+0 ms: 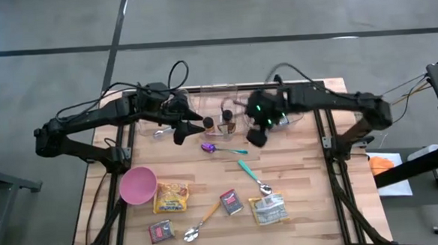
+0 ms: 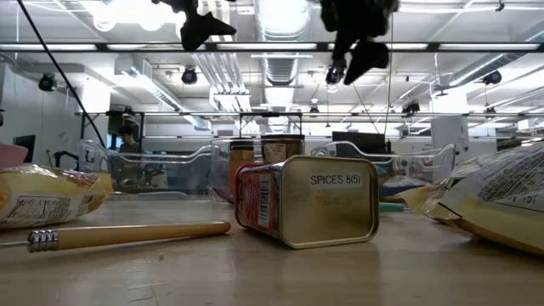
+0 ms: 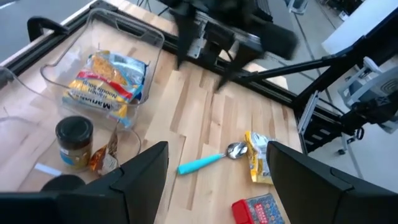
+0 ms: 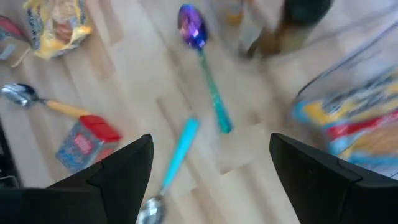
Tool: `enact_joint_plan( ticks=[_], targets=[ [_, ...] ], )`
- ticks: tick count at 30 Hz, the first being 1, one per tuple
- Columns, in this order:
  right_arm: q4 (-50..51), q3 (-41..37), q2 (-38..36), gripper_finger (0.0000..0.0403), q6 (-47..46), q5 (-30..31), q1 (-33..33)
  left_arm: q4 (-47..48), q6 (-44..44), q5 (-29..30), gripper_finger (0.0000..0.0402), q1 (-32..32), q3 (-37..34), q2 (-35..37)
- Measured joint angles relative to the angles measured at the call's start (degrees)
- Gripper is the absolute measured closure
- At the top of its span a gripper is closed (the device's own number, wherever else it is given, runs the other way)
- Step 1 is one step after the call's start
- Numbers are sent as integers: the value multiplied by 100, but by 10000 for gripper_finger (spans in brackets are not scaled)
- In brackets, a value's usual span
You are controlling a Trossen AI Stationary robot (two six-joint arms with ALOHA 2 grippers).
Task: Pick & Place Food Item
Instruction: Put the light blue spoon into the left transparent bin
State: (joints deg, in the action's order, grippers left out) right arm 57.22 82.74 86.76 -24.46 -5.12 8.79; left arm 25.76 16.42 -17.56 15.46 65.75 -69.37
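**Two open hands hovering, food still on the counter**

Both the left hand [image 1: 183,132] and right hand [image 1: 256,135] are hanging spread wide, gripping nothing. Nearest the front edge, the yellow crinkled snack packet [image 1: 170,198] is lying flat on the wooden counter [image 1: 297,178]. Descending squarely over its middle and pinching across the narrow width should be gripping best.

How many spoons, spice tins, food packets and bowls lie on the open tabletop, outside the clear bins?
Spoons: 3 (purple-headed, teal-handled, yellow-handled)
Spice tins: 2
Food packets: 2
Bowls: 1, pink
Total: 8
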Motion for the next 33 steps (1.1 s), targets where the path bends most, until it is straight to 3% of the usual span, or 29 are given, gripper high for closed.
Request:
enact_joint_plan(
  ticks=[6,15,19,27,33],
  targets=[
    [-541,-1038,-304,85,-1311,622,-892,-391,-11,-195,121,-8,-180,-243],
    [-1208,-1906,-40,86,-2926,827,-1779,-521,-18,-349,121,-7,-246,-496],
    [-1618,-2121,210,111,-3516,834,-2013,-550,-138,-350,121,-4,-251,-515],
    [-1646,-1883,1104,187,-3643,778,-2194,-531,-164,-351,121,-4,-251,-519],
    [-1639,-1535,1773,203,-3313,638,-2194,-509,-157,-497,121,-4,-251,-519]
  ],
)
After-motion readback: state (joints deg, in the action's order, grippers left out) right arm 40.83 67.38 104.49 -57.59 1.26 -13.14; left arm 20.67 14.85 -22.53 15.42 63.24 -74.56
